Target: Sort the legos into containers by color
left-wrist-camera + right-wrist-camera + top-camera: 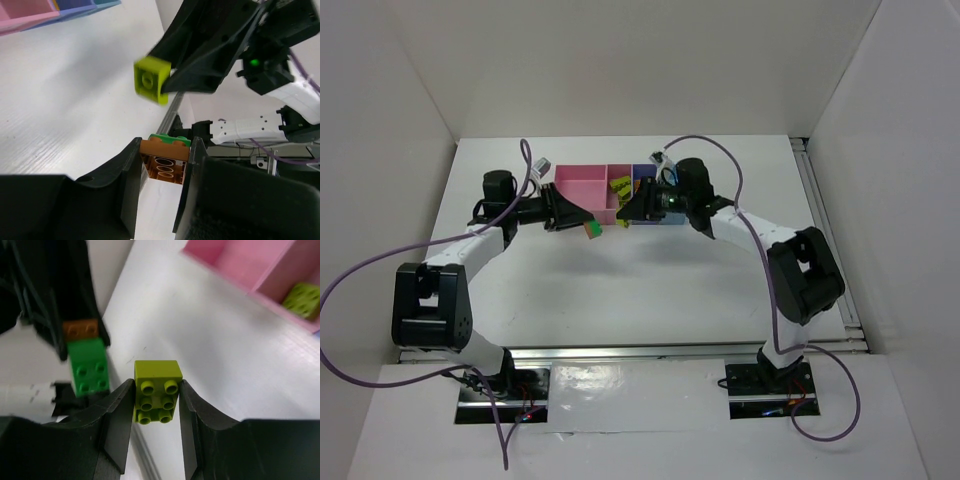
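right wrist, yellow-green lego in right claw, studs facing camera

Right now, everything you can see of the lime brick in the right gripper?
The lime brick is an oblong two-by-three piece of glossy plastic. The six studs on its face point toward the right wrist camera. The right gripper is clamped on two opposite sides of it, and nothing else touches it. It looks lifted off the table, short of the pink bin. It is close to the left gripper's orange-green stack but apart from it.
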Controlling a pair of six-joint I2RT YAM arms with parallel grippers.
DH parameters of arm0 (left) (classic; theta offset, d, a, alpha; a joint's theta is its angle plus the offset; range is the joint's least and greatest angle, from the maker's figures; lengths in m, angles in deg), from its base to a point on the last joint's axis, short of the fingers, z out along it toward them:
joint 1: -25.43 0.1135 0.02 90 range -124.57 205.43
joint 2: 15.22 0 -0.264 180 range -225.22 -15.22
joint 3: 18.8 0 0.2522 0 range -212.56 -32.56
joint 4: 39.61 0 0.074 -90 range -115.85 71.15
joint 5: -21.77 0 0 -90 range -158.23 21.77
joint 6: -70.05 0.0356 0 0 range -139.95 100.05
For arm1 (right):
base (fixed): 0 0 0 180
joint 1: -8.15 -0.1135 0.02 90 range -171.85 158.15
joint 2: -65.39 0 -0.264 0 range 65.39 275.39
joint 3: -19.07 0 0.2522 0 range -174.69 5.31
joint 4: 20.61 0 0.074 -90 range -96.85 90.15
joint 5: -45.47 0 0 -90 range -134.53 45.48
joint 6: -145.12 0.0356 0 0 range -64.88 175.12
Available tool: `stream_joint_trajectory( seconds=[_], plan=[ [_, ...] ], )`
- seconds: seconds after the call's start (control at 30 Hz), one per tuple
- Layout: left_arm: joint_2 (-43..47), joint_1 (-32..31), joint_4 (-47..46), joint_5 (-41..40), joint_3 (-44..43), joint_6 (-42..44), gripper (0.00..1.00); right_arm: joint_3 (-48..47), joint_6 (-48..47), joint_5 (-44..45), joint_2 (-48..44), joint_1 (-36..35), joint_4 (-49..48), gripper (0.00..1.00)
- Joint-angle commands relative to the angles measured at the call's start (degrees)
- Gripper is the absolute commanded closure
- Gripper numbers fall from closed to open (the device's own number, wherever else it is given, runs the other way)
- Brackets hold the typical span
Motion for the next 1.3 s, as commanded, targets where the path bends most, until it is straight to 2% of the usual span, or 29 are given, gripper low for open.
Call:
stream_joint_trajectory(
  seconds=[0.0, 0.1, 0.2, 0.27, 0.33, 0.37, 0.4, 0.43, 0.5, 0.63, 0.8, 0.83, 0.9, 0.93, 1.07, 1.17, 1.27],
  plan=[
    [1.72, 0.49, 2.42, -3.5, -0.55, 0.44, 1.0, -9.44, -3.81, 17.41, 3.39, -0.38, 8.52, 0.8],
    [1.72, 0.49, 8.05, -8.34, -3.18, 3.85, 1.0, -21.3, -7.95, 29.62, 11.02, -1.7, 19.95, 0.8],
    [1.72, 0.49, 12.54, -11.68, -4.51, 5.27, 1.0, -29.75, -10.32, 35.36, 16.84, -2.22, 23.93, 0.77],
    [2.43, 0.49, 13.69, -12.91, -5.12, 5.89, 1.0, -35.44, -10.94, 36.08, 22.47, -2.22, 25.24, 0.73],
    [2.95, 0.49, 13.69, -12.92, -5.12, 5.89, 1.0, -39.16, -10.95, 37.31, 26.85, -2.22, 26.3, 0.63],
    [2.95, 0.49, 14.82, -12.92, -5.64, 5.89, 1.0, -42.57, -11.47, 37.31, 27.92, -2.22, 26.31, 0.55],
    [2.95, 0.49, 14.84, -12.92, -5.65, 6.5, 1.0, -44.17, -11.47, 37.31, 28.89, -2.22, 27.87, 0.45],
    [2.95, 0.49, 15.53, -12.92, -5.65, 6.51, 1.0, -45.4, -11.47, 37.31, 29.68, -2.22, 27.89, 0.29],
    [2.95, 1.02, 15.54, -13.44, -5.65, 7.03, 1.0, -47.0, -12.09, 37.31, 29.69, -2.22, 28.41, 0.23],
    [3.48, 1.02, 15.54, -13.44, -5.65, 7.04, 1.0, -44.11, -12.62, 37.93, 25.32, -2.75, 27.1, 0.25],
    [2.87, 1.02, 14.32, -9.33, -6.17, 7.65, 1.0, -28.15, -13.23, 29.25, 13.98, -2.75, 16.41, 0.37],
    [2.17, 1.02, 14.31, -8.36, -6.18, 7.65, 1.0, -25.93, -13.23, 22.44, 12.22, -2.75, 14.72, 0.37],
    [2.16, 1.02, 12.21, -5.82, -6.18, 7.65, 1.0, -21.1, -14.02, 14.5, 8.08, -2.22, 13.04, 0.37],
    [2.16, 1.02, 11.42, -4.93, -6.18, 7.65, 1.0, -19.94, -14.54, 7.67, 7.2, -2.22, 13.03, 0.33],
    [1.46, 1.02, 9.13, -0.97, -6.18, 7.65, 1.0, -13.44, -12.27, -4.57, 2.81, -2.22, 9.18, 0.26],
    [0.93, 1.02, 7.37, 0.17, -5.65, 7.12, 1.0, -7.46, -6.74, -9.95, 1.65, -2.22, 0.31, 0.26],
    [0.93, 1.02, 5.88, 0.18, -5.65, 5.9, 1.0, -6.83, -4.19, -13.48, 2.26, -2.75, -2.7, 0.23]
  ],
)
